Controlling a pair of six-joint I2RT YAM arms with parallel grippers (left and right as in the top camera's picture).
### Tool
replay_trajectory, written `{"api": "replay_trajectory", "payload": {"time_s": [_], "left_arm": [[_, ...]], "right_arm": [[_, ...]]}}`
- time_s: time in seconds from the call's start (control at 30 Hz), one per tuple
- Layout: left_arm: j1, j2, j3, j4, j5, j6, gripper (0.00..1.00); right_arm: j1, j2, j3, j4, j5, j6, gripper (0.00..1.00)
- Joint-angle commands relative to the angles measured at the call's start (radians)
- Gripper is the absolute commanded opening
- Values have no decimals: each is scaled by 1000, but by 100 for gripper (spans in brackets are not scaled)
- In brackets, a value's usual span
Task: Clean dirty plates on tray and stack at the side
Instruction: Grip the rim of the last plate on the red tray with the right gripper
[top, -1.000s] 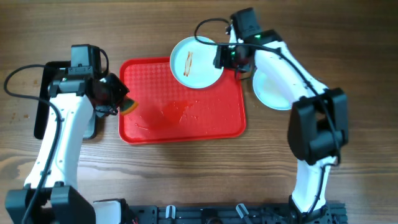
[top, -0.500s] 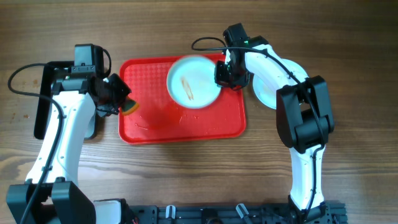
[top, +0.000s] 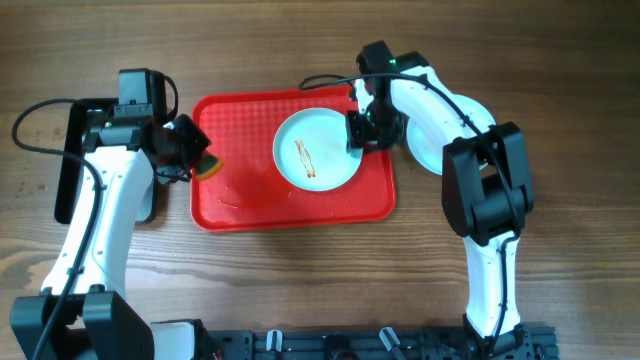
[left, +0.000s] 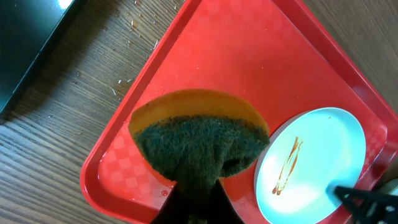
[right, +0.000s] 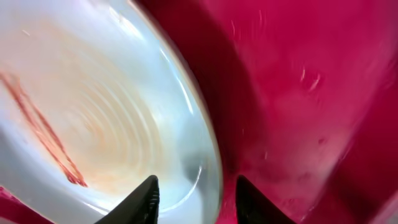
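Having laid the streaked round white plate (top: 315, 152) flat on the red plastic tray (top: 235, 195), the right pincer (right: 198, 196) parts; the left pincer (left: 194, 194) clamps a yellow-green sponge (left: 199, 140), ready for scrubbing.

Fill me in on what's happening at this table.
The right gripper is at the right rim of a sauce-streaked plate lying on the red tray, jaws open either side of the rim. The left gripper holds a sponge over the tray's left edge. The plate is not yet wiped.
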Motion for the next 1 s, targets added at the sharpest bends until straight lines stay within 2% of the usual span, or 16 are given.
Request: {"api": "replay_trajectory", "payload": {"time_s": [0.0,0.17,0.53,0.6,0.83,0.97], "left_arm": [[-5,7,18,6,1,19,4],[-5,7,18,11,1,19,4],[-5,7,18,19,1,19,4],[-5,7,18,18,2,19,4],[-5,8,18,67,1,20,4],[-6,39,18,156,1,32,4]], "right_arm": [[4,12,87,77,72,-158,44],[13,29,86,146,73,-291,42],[23,83,-1,124,73,-235,19],[23,86,-3,107,72,-179,5],[38,86,2,43,-216,195,5],[101,87,-14,154,-208,264,4]]}}
